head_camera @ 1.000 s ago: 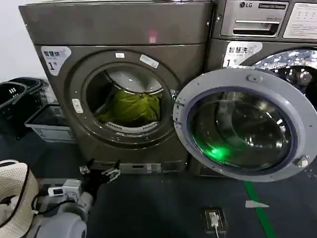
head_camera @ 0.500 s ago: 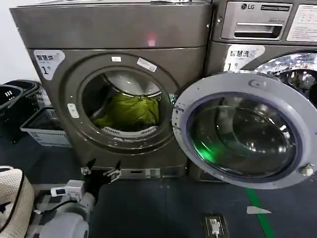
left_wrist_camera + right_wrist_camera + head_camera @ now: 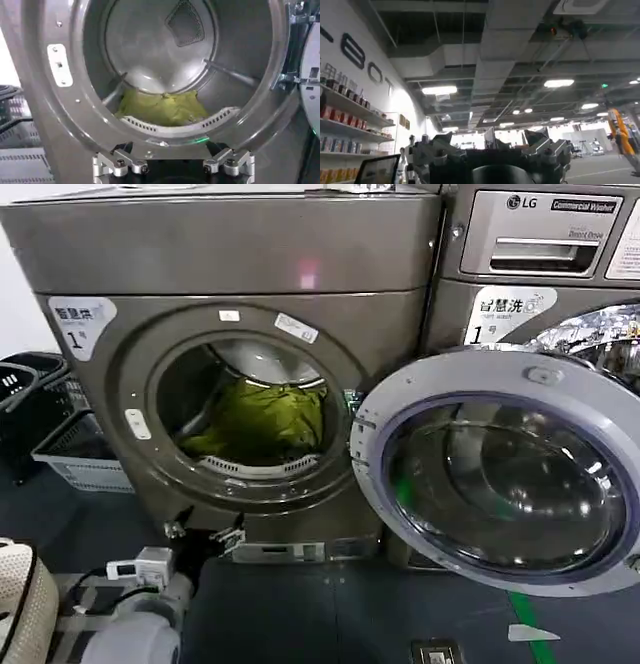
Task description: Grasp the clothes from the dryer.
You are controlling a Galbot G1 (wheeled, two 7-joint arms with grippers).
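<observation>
We face the dryer (image 3: 230, 394), a big box of brushed bronze-grey metal with a plain top panel, a small pink light and a white "1" sticker (image 3: 78, 321) at its upper left. Its round mouth is ringed by a smooth, dished metal collar, and inside we see the dull steel drum with raised paddles and a dark mesh patch on the far wall.

The clothes (image 3: 262, 422) lie in the bottom of the drum, a soft, crumpled heap of yellow-green fabric with loose folds. The heap is wider than it is tall, its long axis running left to right across the drum floor, with a low tail trailing toward the left. It sits just behind the pale perforated lip at the near edge of the mouth; from the left wrist view the same clothes (image 3: 162, 106) rest against that lip.

The door (image 3: 505, 469) hangs open to the right, a grey ring around a bowl of dark glass, reflective and deep. It covers much of the neighbouring LG machine (image 3: 545, 244). Dark and pale plastic baskets (image 3: 75, 449) stand on the floor to the left of the dryer.

Our left gripper (image 3: 205, 536) is low, near the dryer's base and below the mouth, its metal fingers spread apart and holding nothing. Our right gripper (image 3: 492, 150) points up at a ceiling of ducts and lamps; its fingers seem spread too, though the dark angle makes that hard to confirm.
</observation>
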